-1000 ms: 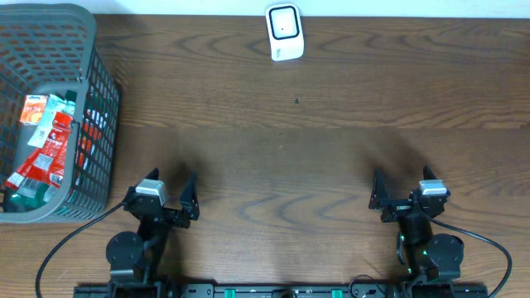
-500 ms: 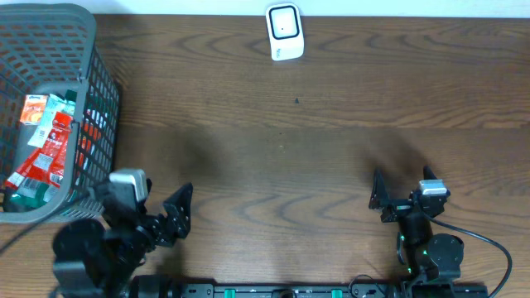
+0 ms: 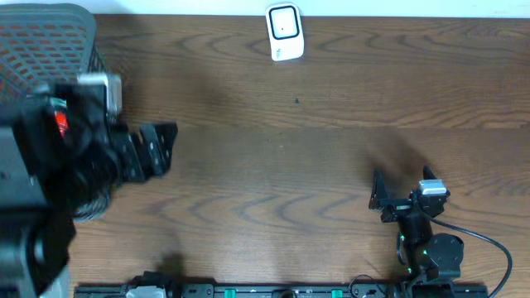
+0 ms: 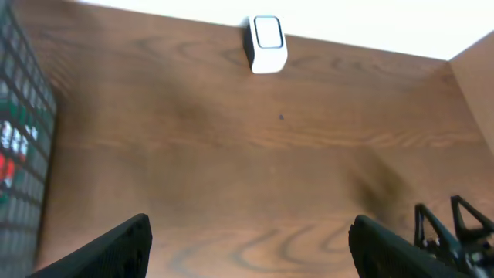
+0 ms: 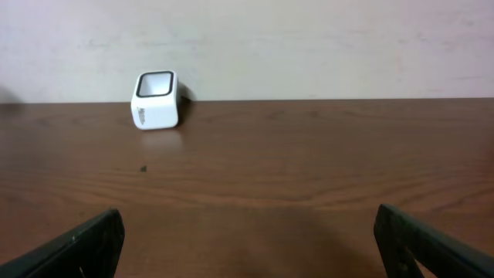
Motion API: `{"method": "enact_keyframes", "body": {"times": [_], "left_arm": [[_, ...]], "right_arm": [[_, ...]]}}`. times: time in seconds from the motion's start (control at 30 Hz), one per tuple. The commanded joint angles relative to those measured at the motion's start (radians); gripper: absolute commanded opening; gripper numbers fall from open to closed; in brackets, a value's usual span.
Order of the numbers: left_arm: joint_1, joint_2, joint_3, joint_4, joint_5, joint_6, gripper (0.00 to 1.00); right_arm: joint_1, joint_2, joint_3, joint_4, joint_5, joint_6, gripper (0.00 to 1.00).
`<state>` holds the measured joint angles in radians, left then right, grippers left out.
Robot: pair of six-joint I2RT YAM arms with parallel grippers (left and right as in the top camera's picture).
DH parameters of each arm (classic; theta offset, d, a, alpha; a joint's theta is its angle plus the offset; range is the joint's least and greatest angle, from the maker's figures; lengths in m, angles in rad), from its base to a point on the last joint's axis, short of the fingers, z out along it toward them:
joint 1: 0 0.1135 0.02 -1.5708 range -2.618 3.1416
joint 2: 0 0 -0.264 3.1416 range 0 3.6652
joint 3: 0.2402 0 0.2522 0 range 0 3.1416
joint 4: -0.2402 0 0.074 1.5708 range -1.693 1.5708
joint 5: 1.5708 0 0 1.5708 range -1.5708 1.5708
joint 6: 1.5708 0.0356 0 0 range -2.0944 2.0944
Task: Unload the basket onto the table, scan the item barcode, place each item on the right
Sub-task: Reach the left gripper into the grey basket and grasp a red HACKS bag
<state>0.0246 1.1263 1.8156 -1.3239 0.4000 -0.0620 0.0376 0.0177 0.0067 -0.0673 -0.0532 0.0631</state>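
Note:
The white barcode scanner (image 3: 284, 31) stands at the table's far edge, and shows in the left wrist view (image 4: 268, 44) and the right wrist view (image 5: 157, 100). Red and green packets (image 4: 8, 150) lie in the grey mesh basket (image 3: 50, 33) at far left; my raised left arm covers most of them from overhead. My left gripper (image 3: 164, 149) hangs high beside the basket, open and empty (image 4: 251, 228). My right gripper (image 3: 402, 184) rests low at the near right, open and empty (image 5: 248, 220).
The brown wooden table (image 3: 298, 149) runs between the basket and the right arm. A pale wall rises behind the scanner. The right gripper (image 4: 455, 228) appears at the lower right of the left wrist view.
My left arm has risen from its rest near the front edge and swung left and back toward the basket, now large and blurred overhead. The right arm has not moved.

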Motion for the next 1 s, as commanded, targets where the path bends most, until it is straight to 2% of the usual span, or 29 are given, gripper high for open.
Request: {"method": "enact_keyframes", "body": {"times": [0.0, 0.13, 0.23, 0.33, 0.37, 0.4, 0.43, 0.5, 0.57, 0.67, 0.8, 0.9, 0.93, 0.97], "left_arm": [[0.003, 0.124, 0.133, -0.045, -0.084, 0.028, 0.83], [0.003, 0.191, 0.141, -0.037, -0.124, 0.044, 0.83], [0.003, 0.213, 0.141, -0.029, -0.275, 0.095, 0.83], [0.010, 0.212, 0.141, -0.029, -0.290, 0.076, 0.82], [0.016, 0.211, 0.141, -0.028, -0.295, 0.075, 0.77], [0.030, 0.208, 0.141, -0.023, -0.339, 0.049, 0.68], [0.047, 0.207, 0.141, -0.018, -0.388, 0.021, 0.46], [0.090, 0.206, 0.141, -0.004, -0.436, -0.013, 0.25], [0.150, 0.206, 0.141, 0.012, -0.439, -0.041, 0.15], [0.255, 0.211, 0.141, 0.055, -0.443, -0.085, 0.10], [0.389, 0.235, 0.135, 0.108, -0.450, -0.153, 0.15], [0.475, 0.277, 0.134, 0.125, -0.450, -0.187, 0.26], [0.499, 0.298, 0.134, 0.127, -0.450, -0.188, 0.38], [0.525, 0.331, 0.134, 0.126, -0.450, -0.187, 0.61]], "right_arm": [[-0.016, -0.003, -0.001, -0.004, -0.004, -0.008, 0.99], [-0.016, -0.003, -0.001, -0.004, -0.004, -0.008, 0.99], [-0.017, -0.003, -0.001, -0.004, -0.004, -0.008, 0.99], [-0.016, -0.003, -0.001, -0.004, -0.004, -0.008, 0.99], [-0.016, -0.003, -0.001, -0.004, -0.004, -0.008, 0.99], [-0.016, -0.003, -0.001, -0.004, -0.004, -0.008, 0.99], [-0.017, -0.003, -0.001, -0.004, -0.004, -0.008, 0.99], [-0.016, -0.003, -0.001, -0.004, -0.004, -0.008, 0.99], [-0.016, -0.003, -0.001, -0.004, -0.004, -0.008, 0.99], [-0.016, -0.003, -0.001, -0.004, -0.004, -0.008, 0.99], [-0.016, -0.003, -0.001, -0.004, -0.004, -0.008, 0.99], [-0.017, -0.003, -0.001, -0.004, -0.004, -0.008, 0.99], [-0.016, -0.003, -0.001, -0.004, -0.004, -0.008, 0.99], [-0.016, -0.003, -0.001, -0.004, -0.004, -0.008, 0.99]]}}
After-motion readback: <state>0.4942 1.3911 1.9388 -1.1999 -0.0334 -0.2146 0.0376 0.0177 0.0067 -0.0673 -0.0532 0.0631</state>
